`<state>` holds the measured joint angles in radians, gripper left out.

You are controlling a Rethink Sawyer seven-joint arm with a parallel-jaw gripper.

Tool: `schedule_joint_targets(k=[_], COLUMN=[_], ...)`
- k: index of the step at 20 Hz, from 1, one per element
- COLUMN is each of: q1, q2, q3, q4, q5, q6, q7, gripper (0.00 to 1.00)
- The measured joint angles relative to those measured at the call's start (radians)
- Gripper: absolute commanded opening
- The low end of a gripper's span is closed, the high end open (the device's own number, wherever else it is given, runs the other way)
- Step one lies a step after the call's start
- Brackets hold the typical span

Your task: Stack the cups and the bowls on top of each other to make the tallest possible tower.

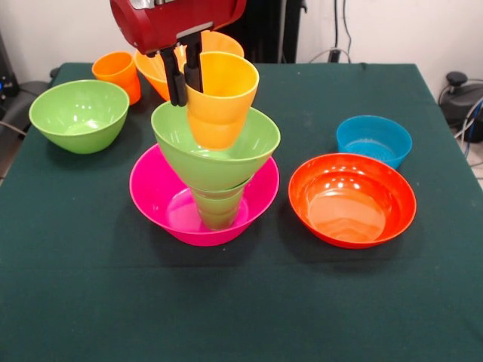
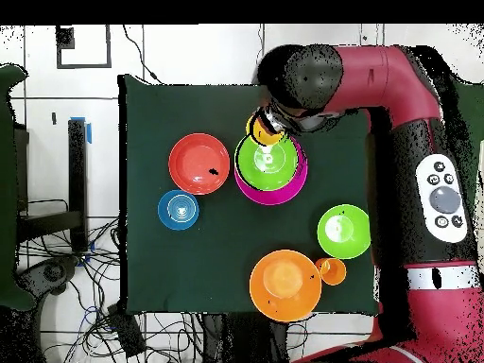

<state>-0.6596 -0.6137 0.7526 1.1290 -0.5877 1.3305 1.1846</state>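
The tower stands mid-table: a big pink bowl (image 1: 158, 197) (image 2: 248, 186) holds a green cup (image 1: 219, 210), and a light green bowl (image 1: 241, 154) (image 2: 267, 163) sits on that cup. My gripper (image 1: 187, 90) is shut on the rim of a yellow-orange cup (image 1: 223, 102) (image 2: 264, 129), one finger inside and one outside. The cup is tilted, with its base held above the green bowl's near edge. In the overhead view the arm hides part of the gripper.
A red-orange bowl (image 1: 352, 198) (image 2: 198, 163) and a blue bowl (image 1: 373, 139) (image 2: 178, 210) sit on one side of the tower. On the other side are a light green bowl (image 1: 79, 113) (image 2: 343, 231), an orange cup (image 1: 118, 72) (image 2: 331, 271) and an orange bowl (image 1: 155, 68) (image 2: 284, 284).
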Motion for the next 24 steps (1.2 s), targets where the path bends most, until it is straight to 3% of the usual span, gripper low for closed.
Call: schedule_joint_targets(k=[24], q1=[0.0], q2=[0.004], q3=[0.0], q4=[0.0], q5=[0.002], q6=[-0.055], q7=[0.0], gripper=[0.0])
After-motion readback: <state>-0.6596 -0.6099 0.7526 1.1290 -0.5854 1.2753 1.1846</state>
